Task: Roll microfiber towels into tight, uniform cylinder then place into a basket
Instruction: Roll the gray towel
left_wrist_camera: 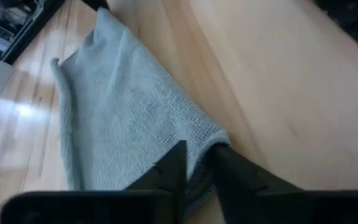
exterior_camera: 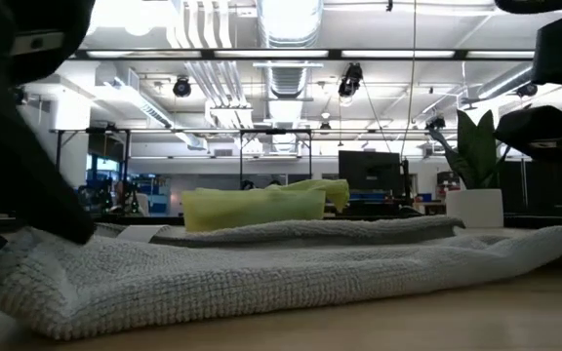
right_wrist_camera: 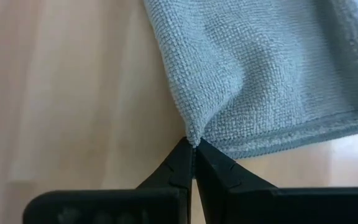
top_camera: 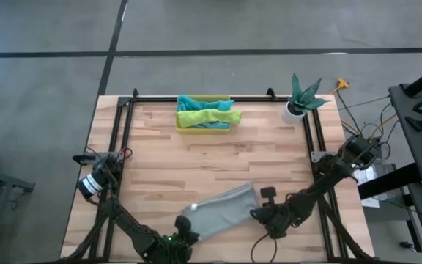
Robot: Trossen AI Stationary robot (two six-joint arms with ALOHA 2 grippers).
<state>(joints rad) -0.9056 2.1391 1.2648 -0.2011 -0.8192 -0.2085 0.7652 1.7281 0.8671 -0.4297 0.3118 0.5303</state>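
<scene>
With the grey towel [top_camera: 222,211] lying flat low in the frame's centre on the tabletop [top_camera: 218,158], the right claw [right_wrist_camera: 194,149] is pinching its corner and the left claw [left_wrist_camera: 197,163] is narrowing on the opposite edge; both should be keeping even tension for a tight roll.

My left gripper [left_wrist_camera: 199,163] is closing on the near corner of the grey towel [left_wrist_camera: 126,118], cloth bunched between its fingers; the towel spreads ahead across the wooden table [left_wrist_camera: 278,81].

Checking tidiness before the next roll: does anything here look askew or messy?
Yes: the grey towel lies diagonal between both grippers, and the towels in the basket look loosely bunched, not rolled.
</scene>
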